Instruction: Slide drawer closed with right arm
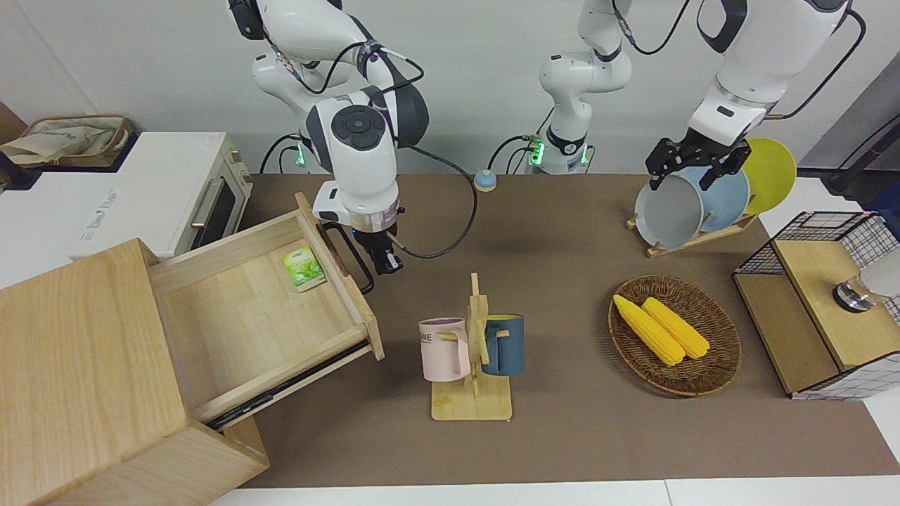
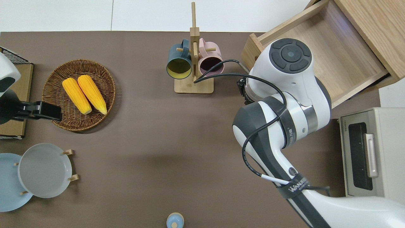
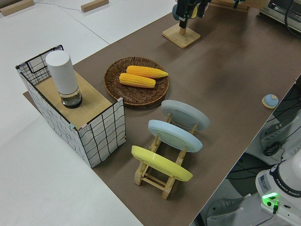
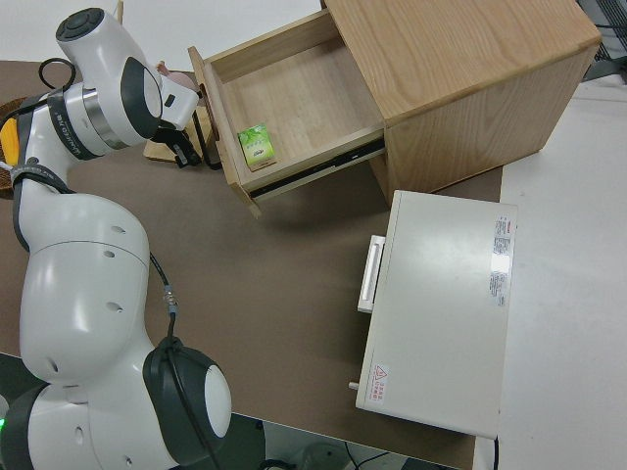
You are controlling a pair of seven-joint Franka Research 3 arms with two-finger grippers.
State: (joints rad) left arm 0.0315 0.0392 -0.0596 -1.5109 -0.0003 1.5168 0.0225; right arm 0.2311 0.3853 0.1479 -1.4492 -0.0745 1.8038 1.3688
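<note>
Drawer [image 1: 260, 309] fully out; right gripper [image 1: 387, 263], fingers closed, just beside handle [image 1: 351, 260]. Push squarely along the runners.

Wicker basket [image 3: 136, 82] holds two corn cobs [image 3: 141, 76]. Beside the basket: wire box [image 3: 75, 113] carrying a white cylinder [image 3: 63, 77]. Plate rack [image 3: 164, 160] near the basket holds three tilted plates [image 3: 175, 135].

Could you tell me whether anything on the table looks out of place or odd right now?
Only the drawer: it is pulled far out of the cabinet, with a small green packet lying inside near its front panel. Nothing looks spilled or damaged.
</note>
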